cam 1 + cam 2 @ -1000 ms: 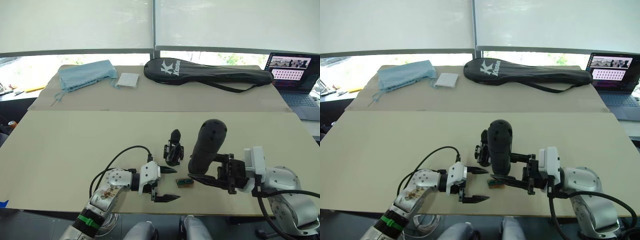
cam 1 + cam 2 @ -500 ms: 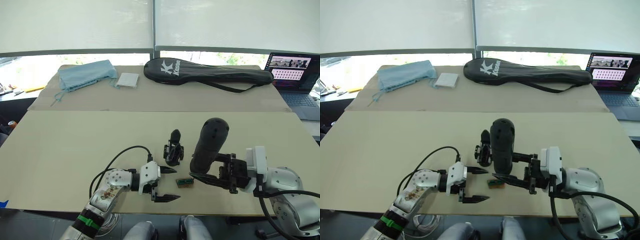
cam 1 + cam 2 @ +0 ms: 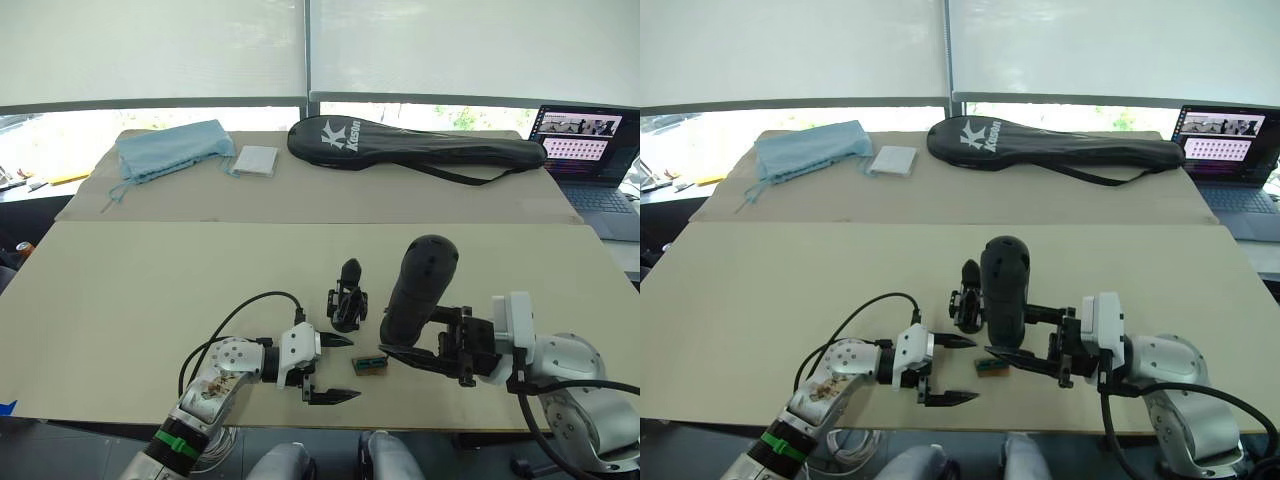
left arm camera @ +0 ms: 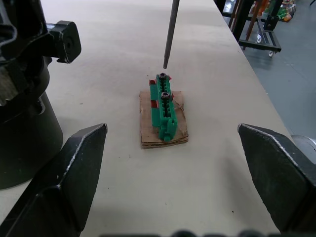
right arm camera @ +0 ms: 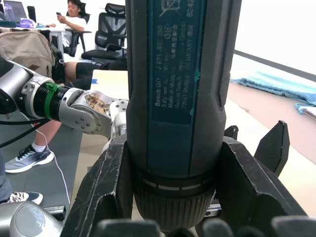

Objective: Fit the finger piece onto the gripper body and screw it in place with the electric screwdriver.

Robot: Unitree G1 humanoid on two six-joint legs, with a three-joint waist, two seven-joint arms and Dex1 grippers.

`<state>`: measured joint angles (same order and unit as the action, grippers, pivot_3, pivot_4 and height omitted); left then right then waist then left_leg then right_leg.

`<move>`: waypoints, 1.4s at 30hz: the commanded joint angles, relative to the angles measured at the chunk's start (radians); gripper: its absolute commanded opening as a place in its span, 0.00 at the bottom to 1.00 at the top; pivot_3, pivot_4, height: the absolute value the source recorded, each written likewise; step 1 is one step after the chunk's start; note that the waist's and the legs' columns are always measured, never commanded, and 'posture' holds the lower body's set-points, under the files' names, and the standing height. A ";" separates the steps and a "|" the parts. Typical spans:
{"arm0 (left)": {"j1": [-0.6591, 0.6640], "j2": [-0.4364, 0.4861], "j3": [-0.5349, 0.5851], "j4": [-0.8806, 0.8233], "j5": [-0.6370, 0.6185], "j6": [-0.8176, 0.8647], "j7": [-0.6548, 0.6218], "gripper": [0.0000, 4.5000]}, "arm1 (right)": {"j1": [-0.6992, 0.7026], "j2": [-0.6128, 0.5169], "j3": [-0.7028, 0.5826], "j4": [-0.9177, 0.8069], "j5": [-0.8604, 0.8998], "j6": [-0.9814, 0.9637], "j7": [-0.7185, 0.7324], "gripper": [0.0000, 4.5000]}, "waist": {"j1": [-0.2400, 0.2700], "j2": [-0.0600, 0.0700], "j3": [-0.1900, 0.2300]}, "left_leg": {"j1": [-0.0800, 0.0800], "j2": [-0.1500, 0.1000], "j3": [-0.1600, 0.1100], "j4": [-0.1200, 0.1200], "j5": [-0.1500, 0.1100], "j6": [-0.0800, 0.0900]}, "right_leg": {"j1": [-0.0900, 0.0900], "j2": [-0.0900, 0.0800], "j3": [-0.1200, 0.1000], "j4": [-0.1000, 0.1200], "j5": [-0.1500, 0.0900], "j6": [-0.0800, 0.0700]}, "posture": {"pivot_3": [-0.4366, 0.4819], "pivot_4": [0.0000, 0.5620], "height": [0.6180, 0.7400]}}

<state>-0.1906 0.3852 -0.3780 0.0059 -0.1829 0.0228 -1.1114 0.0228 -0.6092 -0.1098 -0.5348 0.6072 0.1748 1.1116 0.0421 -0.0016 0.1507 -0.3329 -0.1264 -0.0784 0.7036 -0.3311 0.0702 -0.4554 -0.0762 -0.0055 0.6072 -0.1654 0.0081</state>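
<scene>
Black electric screwdriver (image 3: 415, 290) clamped in right gripper (image 3: 440, 350), bit poised over green screw holder (image 4: 163, 106); left gripper (image 3: 335, 368) spread empty beside gripper body (image 3: 346, 296); next, judged: seat bit in screw.

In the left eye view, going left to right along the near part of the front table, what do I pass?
Left end effector, open → gripper body → small green block → electric screwdriver, held upright by the right end effector.
</scene>
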 commanded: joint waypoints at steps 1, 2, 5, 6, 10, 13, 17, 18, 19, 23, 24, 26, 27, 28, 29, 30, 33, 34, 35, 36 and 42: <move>0.019 -0.005 -0.030 0.040 0.015 0.006 -0.001 1.00 | -0.021 0.007 -0.010 -0.020 0.017 -0.042 -0.006 0.42 | 0.000 0.000 0.000 | 0.000 0.000 0.000 0.000 0.000 0.000 | 0.000 0.000 0.000 0.000 0.000 0.000 | 0.48 0.27 1.00; 0.019 -0.006 -0.030 0.042 0.015 0.005 -0.001 1.00 | -0.023 0.008 -0.009 -0.021 0.017 -0.040 -0.010 0.42 | 0.000 0.000 0.000 | 0.000 0.000 0.000 0.000 0.000 0.000 | 0.000 0.000 0.000 0.000 0.000 0.000 | 0.48 0.27 1.00; 0.019 -0.007 -0.029 0.049 0.016 0.003 0.000 1.00 | -0.025 0.007 -0.002 -0.022 0.018 -0.038 -0.011 0.42 | 0.000 0.000 0.000 | 0.000 0.000 0.000 0.000 0.000 0.000 | 0.000 0.000 0.000 0.000 0.000 0.000 | 0.48 0.27 1.00; 0.018 -0.008 -0.028 0.051 0.017 0.003 0.000 1.00 | -0.025 0.007 -0.001 -0.021 0.017 -0.039 -0.011 0.42 | 0.001 0.000 0.000 | 0.000 0.000 0.000 0.000 0.000 0.000 | 0.000 0.000 0.000 0.000 0.000 0.000 | 0.48 0.27 1.00; 0.017 -0.009 -0.028 0.056 0.018 0.001 -0.001 1.00 | -0.022 0.006 0.002 -0.022 0.017 -0.039 -0.012 0.42 | 0.001 0.000 0.000 | 0.000 0.000 0.000 0.000 0.000 0.000 | 0.000 0.000 0.000 0.000 0.000 0.000 | 0.48 0.27 1.00; 0.016 -0.009 -0.029 0.059 0.019 -0.001 -0.001 1.00 | -0.020 0.005 0.001 -0.023 0.017 -0.038 -0.012 0.42 | 0.001 0.000 0.000 | 0.000 0.000 0.000 0.000 0.000 0.000 | 0.000 0.000 0.000 0.000 0.000 0.000 | 0.48 0.27 1.00; 0.017 -0.010 -0.028 0.063 0.018 -0.003 0.000 1.00 | -0.017 0.002 -0.002 -0.025 0.018 -0.038 -0.010 0.42 | 0.001 0.000 0.000 | 0.000 0.000 0.000 0.000 0.000 0.000 | 0.000 0.000 0.000 0.000 0.000 0.000 | 0.48 0.27 1.00; 0.016 -0.011 -0.028 0.065 0.017 -0.003 0.000 1.00 | -0.017 0.001 -0.003 -0.025 0.019 -0.038 -0.010 0.42 | 0.001 0.000 0.000 | 0.000 0.000 0.000 0.000 0.000 0.000 | 0.000 0.000 0.000 0.000 0.000 0.000 | 0.48 0.27 1.00; 0.016 -0.012 -0.028 0.065 0.017 -0.003 0.000 1.00 | -0.017 0.000 -0.005 -0.025 0.021 -0.036 -0.010 0.42 | 0.001 0.000 0.000 | 0.000 0.000 0.000 0.000 0.000 0.000 | 0.000 0.000 0.000 0.000 0.000 0.000 | 0.48 0.27 1.00; 0.015 -0.013 -0.028 0.066 0.017 -0.002 0.000 1.00 | -0.014 -0.002 -0.007 -0.025 0.019 -0.038 -0.009 0.42 | 0.001 0.000 0.000 | 0.000 0.000 0.000 0.000 0.000 0.000 | 0.000 0.000 0.000 0.000 0.000 0.000 | 0.48 0.27 1.00; 0.015 -0.013 -0.027 0.066 0.017 -0.002 0.001 1.00 | -0.014 -0.002 -0.007 -0.024 0.019 -0.038 -0.009 0.42 | 0.001 0.000 0.000 | 0.000 0.000 0.000 0.000 0.000 0.000 | 0.000 0.000 0.000 0.000 0.000 0.000 | 0.48 0.27 1.00; 0.014 -0.013 -0.027 0.065 0.017 -0.002 0.001 1.00 | -0.014 -0.001 -0.006 -0.023 0.018 -0.038 -0.010 0.42 | 0.001 0.000 0.000 | 0.000 0.000 0.000 0.000 0.000 0.000 | 0.000 0.000 0.000 0.000 0.000 0.000 | 0.48 0.27 1.00; 0.015 -0.013 -0.027 0.064 0.017 -0.001 0.001 1.00 | -0.014 -0.001 -0.007 -0.022 0.017 -0.038 -0.011 0.42 | 0.001 0.000 0.000 | 0.000 0.000 0.000 0.000 0.000 0.000 | 0.000 0.000 0.000 0.000 0.000 0.000 | 0.48 0.27 1.00; 0.015 -0.013 -0.027 0.063 0.017 0.000 0.001 1.00 | -0.014 -0.001 -0.007 -0.022 0.017 -0.037 -0.011 0.42 | 0.001 0.000 0.000 | 0.000 0.000 0.000 0.000 0.000 0.000 | 0.000 0.000 0.000 0.000 0.000 0.000 | 0.48 0.27 1.00; 0.015 -0.012 -0.027 0.062 0.017 0.001 0.002 1.00 | -0.014 -0.001 -0.007 -0.021 0.016 -0.038 -0.012 0.42 | 0.001 0.000 0.000 | 0.000 0.000 0.000 0.000 0.000 0.000 | 0.000 0.000 0.000 0.000 0.000 0.000 | 0.48 0.27 1.00; 0.014 -0.012 -0.027 0.061 0.017 0.002 0.002 1.00 | -0.015 0.000 -0.008 -0.021 0.016 -0.037 -0.014 0.42 | 0.001 0.000 0.000 | 0.000 0.000 0.000 0.000 0.000 0.000 | 0.000 0.000 0.000 0.000 0.000 0.000 | 0.48 0.27 1.00; 0.014 -0.012 -0.026 0.058 0.016 0.005 0.002 1.00 | -0.013 0.000 -0.004 -0.020 0.013 -0.038 -0.015 0.42 | 0.001 0.000 0.000 | 0.000 0.000 0.000 0.000 0.000 0.000 | 0.000 0.000 0.000 0.000 0.000 0.000 | 0.48 0.27 1.00; 0.014 -0.011 -0.026 0.056 0.016 0.006 0.003 1.00 | -0.012 0.000 -0.002 -0.020 0.011 -0.039 -0.014 0.42 | 0.001 0.000 0.000 | 0.000 0.000 0.000 0.000 0.000 0.000 | 0.000 0.000 0.000 0.000 0.000 0.000 | 0.48 0.27 1.00; 0.014 -0.011 -0.026 0.055 0.016 0.007 0.003 1.00 | -0.011 0.001 0.000 -0.020 0.009 -0.039 -0.014 0.42 | 0.001 0.000 0.000 | 0.000 0.000 0.000 0.000 0.000 0.000 | 0.000 0.000 0.000 0.000 0.000 0.000 | 0.48 0.27 1.00; 0.014 -0.011 -0.026 0.054 0.016 0.007 0.003 1.00 | -0.011 0.001 0.000 -0.020 0.009 -0.039 -0.015 0.42 | 0.001 0.000 0.000 | 0.000 0.000 0.000 0.000 0.000 0.000 | 0.000 0.000 0.000 0.000 0.000 0.000 | 0.48 0.27 1.00; 0.012 -0.010 -0.024 0.049 0.014 0.014 0.004 1.00 | -0.009 -0.002 -0.001 -0.021 0.011 -0.035 -0.013 0.42 | 0.001 0.000 0.000 | 0.000 0.000 0.000 0.000 0.000 0.000 | 0.000 0.000 0.000 0.000 0.000 0.000 | 0.48 0.27 1.00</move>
<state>-0.1924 0.3776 -0.3751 0.0215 -0.1847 0.0054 -1.1119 0.0186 -0.6079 -0.0927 -0.5284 0.6015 0.1748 1.1016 0.0432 -0.0015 0.1507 -0.3328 -0.1265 -0.0784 0.7036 -0.3311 0.0703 -0.4551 -0.0763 -0.0052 0.6071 -0.1655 0.0083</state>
